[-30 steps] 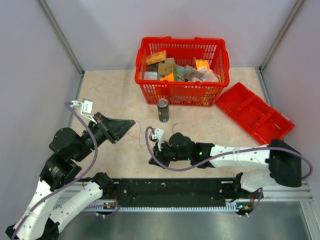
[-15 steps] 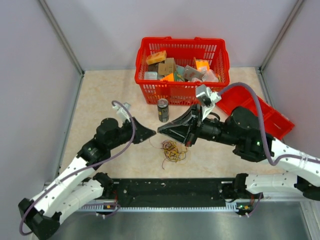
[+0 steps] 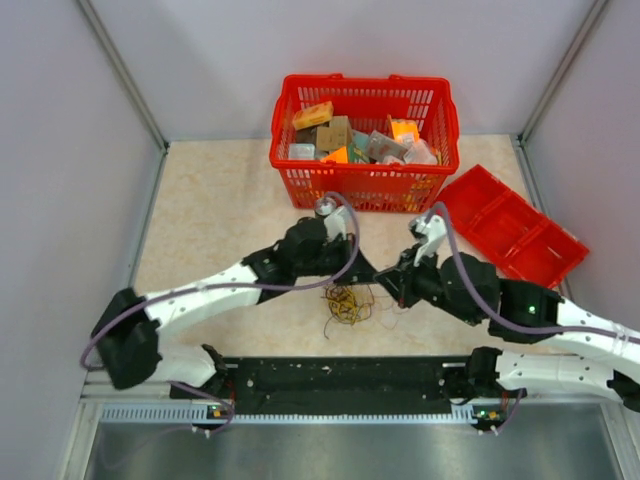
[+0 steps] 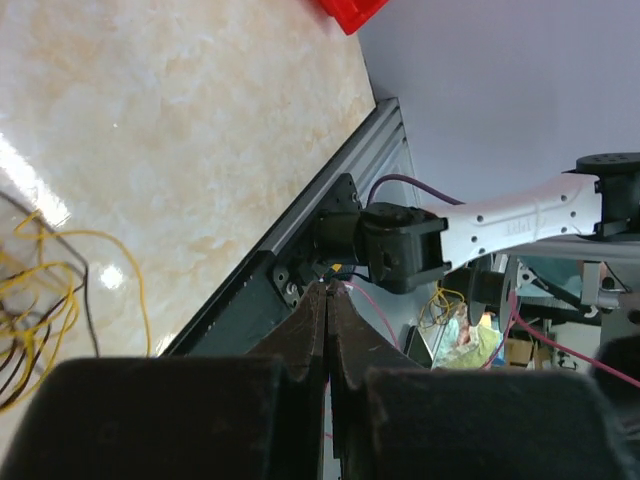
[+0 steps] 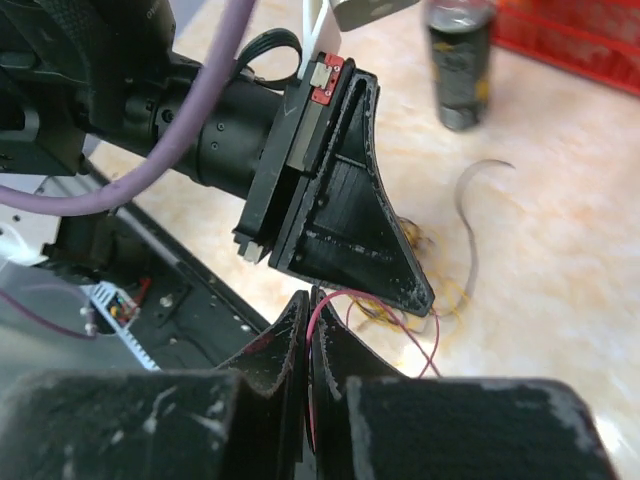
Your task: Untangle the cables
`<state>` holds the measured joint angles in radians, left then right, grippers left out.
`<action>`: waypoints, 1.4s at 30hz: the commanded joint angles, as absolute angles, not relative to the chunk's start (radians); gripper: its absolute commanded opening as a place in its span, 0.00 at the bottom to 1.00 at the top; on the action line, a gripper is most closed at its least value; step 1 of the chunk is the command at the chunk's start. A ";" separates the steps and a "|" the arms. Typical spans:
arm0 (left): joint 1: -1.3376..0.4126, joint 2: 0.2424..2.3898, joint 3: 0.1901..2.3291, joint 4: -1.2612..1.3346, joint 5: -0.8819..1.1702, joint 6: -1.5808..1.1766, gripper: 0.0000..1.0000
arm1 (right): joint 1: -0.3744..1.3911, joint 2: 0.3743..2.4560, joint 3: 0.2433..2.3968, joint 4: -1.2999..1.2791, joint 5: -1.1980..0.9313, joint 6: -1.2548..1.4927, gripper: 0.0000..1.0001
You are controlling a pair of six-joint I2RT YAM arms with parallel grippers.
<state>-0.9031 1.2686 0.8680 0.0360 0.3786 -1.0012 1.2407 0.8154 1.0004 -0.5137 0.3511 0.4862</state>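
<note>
The cables [image 3: 344, 303] lie in a loose yellow-orange and dark tangle on the table near the front rail. My left gripper [image 3: 362, 272] and right gripper [image 3: 386, 284] meet tip to tip just right of the tangle. In the right wrist view my right gripper [image 5: 308, 295] is shut on a thin red-pink wire [image 5: 395, 298] that loops past the left gripper's fingers [image 5: 360, 230] towards the tangle [image 5: 452, 296]. In the left wrist view my left gripper [image 4: 328, 288] is shut with a red-pink wire [image 4: 372, 314] leaving its tip; yellow cables [image 4: 45, 300] lie at the left.
A red basket [image 3: 360, 80] full of boxes stands at the back. A dark drink can [image 5: 459, 62] stands in front of it, mostly hidden by the left arm in the top view. A red tray [image 3: 512, 226] lies at the right. A grey wire [image 5: 470, 215] curls beside the tangle.
The left arm has swung in and lowered, and the right arm has risen. The left arm now reaches right across the table, and the two grippers meet just right of the tangle instead of above it.
</note>
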 commanded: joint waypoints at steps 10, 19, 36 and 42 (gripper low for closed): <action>-0.951 1.353 0.922 0.037 0.264 -0.881 0.78 | 1.209 0.535 0.864 -0.891 0.687 0.828 0.00; -0.939 0.958 0.838 -0.311 0.009 -0.758 0.98 | 0.727 0.794 0.750 -0.750 0.256 0.697 0.00; -0.939 0.775 0.738 -0.265 -0.006 -0.765 0.95 | 0.540 0.988 0.670 -0.722 -0.029 0.652 0.57; -0.939 0.804 0.742 -0.249 0.035 -0.753 0.95 | 0.537 1.020 0.678 -0.759 0.115 0.738 0.99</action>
<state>-0.9405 0.7937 0.7418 -0.3134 0.0017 -0.7799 0.5468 0.9955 0.6739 -0.7364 0.0261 0.6716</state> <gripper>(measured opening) 0.953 0.977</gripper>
